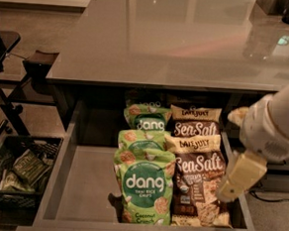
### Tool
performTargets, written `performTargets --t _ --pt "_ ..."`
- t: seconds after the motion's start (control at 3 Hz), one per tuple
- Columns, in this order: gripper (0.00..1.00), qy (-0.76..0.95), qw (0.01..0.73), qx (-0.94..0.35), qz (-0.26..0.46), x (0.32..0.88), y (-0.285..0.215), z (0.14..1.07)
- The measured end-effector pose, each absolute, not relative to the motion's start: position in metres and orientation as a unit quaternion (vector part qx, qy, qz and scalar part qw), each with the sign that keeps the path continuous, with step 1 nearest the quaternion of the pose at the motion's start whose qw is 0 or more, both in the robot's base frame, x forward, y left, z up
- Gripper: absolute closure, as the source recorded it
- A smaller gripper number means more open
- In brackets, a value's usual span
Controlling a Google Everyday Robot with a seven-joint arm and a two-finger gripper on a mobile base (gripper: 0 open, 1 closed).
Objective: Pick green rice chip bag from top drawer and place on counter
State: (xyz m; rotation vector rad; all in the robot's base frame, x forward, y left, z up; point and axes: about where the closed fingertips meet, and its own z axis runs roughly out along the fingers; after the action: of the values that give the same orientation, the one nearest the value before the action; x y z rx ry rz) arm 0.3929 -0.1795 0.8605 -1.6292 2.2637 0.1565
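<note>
The top drawer (80,187) is pulled out under the counter (180,35). Three green rice chip bags lie in a row down its middle: the front one (142,187), the middle one (140,139) and the back one (146,118). My gripper (237,144) hangs at the drawer's right side, above the brown Sea Salt bags (197,178), to the right of the green bags and touching none. It is open and empty, with one cream finger (240,175) low and the other (237,115) higher.
A black wire-mesh basket (16,170) with green packets stands on the floor left of the drawer. A dark stand (18,79) is behind it. Dark objects (286,8) sit at the counter's far right corner. A cable lies on the floor at the right.
</note>
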Motion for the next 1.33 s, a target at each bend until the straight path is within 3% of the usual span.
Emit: performTargets --t 0.67,1.33 --pt "0.0 0.801 0.16 -0.574 0.06 0.385 -0.18 0.846" --pt "0.0 0.758 0.196 -0.612 0.113 0.372 -0.107 0.812"
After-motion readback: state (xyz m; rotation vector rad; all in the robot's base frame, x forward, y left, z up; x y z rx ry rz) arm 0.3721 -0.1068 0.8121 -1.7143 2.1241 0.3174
